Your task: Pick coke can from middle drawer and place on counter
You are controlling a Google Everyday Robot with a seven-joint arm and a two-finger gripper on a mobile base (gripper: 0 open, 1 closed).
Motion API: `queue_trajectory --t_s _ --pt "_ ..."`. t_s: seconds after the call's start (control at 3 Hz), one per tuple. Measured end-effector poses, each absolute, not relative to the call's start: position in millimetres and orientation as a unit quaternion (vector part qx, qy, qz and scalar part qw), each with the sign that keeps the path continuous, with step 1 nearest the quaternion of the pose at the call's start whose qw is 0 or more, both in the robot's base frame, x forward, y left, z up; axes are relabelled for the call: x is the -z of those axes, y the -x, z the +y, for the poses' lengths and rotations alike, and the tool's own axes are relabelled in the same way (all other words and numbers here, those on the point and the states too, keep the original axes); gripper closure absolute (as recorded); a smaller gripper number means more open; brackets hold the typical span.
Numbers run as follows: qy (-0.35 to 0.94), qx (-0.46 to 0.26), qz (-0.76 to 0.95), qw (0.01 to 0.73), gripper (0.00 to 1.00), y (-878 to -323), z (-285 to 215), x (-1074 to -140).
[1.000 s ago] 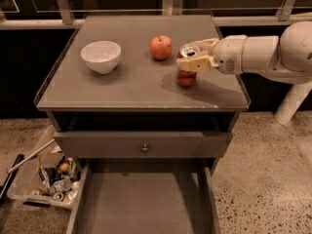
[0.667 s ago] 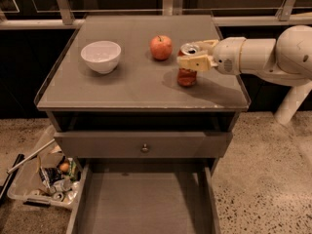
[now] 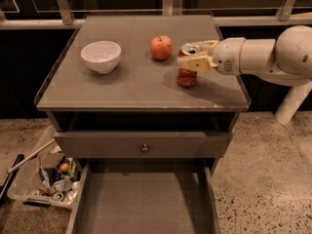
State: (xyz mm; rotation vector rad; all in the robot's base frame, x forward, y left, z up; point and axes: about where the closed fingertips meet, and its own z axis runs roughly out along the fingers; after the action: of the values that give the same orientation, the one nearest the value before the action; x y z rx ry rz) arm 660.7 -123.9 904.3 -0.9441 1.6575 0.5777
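Note:
The coke can [image 3: 186,76] stands upright on the counter [image 3: 131,84], right of centre, just in front and to the right of the apple. My gripper [image 3: 199,53] reaches in from the right, with one finger in front of the can's top and one behind it. It is partly open around the can. The can's base looks to be resting on the counter. The middle drawer [image 3: 141,199] is pulled open, and its grey floor is bare.
A red-orange apple [image 3: 161,47] and a white bowl [image 3: 101,56] sit on the counter to the left of the can. A closed drawer with a round knob [image 3: 145,147] is above the open one. A clear bin of litter [image 3: 44,179] stands on the floor at the left.
Nothing has visibly changed. The gripper and the can stay at the same spot on the counter.

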Motion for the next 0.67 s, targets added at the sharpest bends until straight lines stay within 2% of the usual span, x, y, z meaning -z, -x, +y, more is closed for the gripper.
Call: queue_trajectory --t_s 0.67 --pt "0.398 -0.243 0.698 0.543 0.13 -660.7 -123.8 -904.3"
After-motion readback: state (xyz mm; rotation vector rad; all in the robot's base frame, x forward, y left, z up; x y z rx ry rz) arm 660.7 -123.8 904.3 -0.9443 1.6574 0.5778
